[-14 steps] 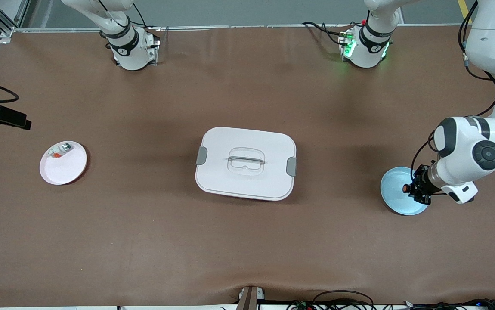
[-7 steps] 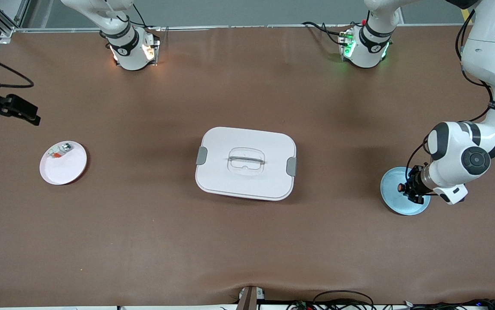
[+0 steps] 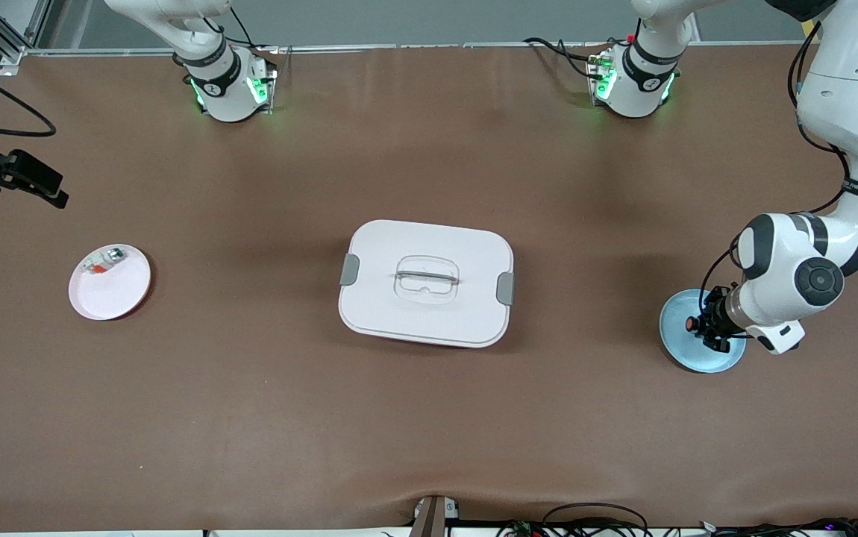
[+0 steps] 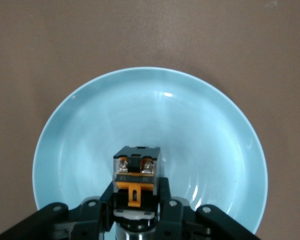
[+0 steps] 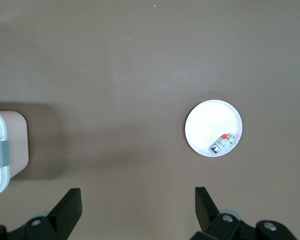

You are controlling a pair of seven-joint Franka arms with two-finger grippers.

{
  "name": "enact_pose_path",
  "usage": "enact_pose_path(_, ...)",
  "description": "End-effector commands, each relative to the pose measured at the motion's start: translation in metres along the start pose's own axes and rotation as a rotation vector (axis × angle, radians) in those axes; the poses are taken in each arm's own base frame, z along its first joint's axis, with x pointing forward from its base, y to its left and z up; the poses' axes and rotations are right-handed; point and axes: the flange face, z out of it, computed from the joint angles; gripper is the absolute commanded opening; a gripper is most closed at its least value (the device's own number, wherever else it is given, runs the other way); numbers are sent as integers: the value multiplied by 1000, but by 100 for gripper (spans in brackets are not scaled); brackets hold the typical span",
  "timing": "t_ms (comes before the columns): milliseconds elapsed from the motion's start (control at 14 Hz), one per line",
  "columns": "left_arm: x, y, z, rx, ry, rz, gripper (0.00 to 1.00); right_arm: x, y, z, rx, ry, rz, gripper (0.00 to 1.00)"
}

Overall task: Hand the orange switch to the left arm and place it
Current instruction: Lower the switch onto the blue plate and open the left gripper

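Note:
The orange switch (image 4: 136,172), a small black block with orange markings, sits between the fingers of my left gripper (image 4: 137,197), low over the light blue plate (image 4: 155,115). In the front view the left gripper (image 3: 706,328) and the switch's orange end (image 3: 690,324) are over that plate (image 3: 686,349) at the left arm's end of the table. The white box (image 3: 426,282) with grey latches stands mid-table. My right gripper (image 3: 41,186) is up over the table edge at the right arm's end. It is open and empty (image 5: 137,205).
A white plate (image 3: 119,291) with a whitish part (image 3: 103,261) with green and red bits lies near the right arm's end; it also shows in the right wrist view (image 5: 210,122). The box's corner (image 5: 0,150) shows there too. Bare brown table surrounds the box.
My left gripper has shifted slightly toward the box with the switch in it, still over the blue plate. My right gripper has moved a little at its end of the table.

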Motion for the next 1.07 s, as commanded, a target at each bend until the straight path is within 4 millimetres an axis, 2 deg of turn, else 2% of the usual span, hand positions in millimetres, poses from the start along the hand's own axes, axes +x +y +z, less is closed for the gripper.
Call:
enact_pose_path(0,1,1,-1,-9,16,-6,0,-12,3,0,15,12,9,100)
enact_pose_path(430,1,1,2,-5,14,-6,2,-13,0,-4,39,23,9,100)
enact_pose_path(501,1,1,2,-7,14,-7,19,-12,1,-5,64,28,16,100)
enact_pose_path(573,0,2,1,-8,14,-5,71,-10,3,-6,76,36,21,100)
enact_pose_path(645,0,5,-2,-17,16,-14,100,-11,2,-8,77,42,19,100)
enact_pose_path(1003,0,8,-18,-31,27,-72,100,-11,-1,-20,78,53,12,100)
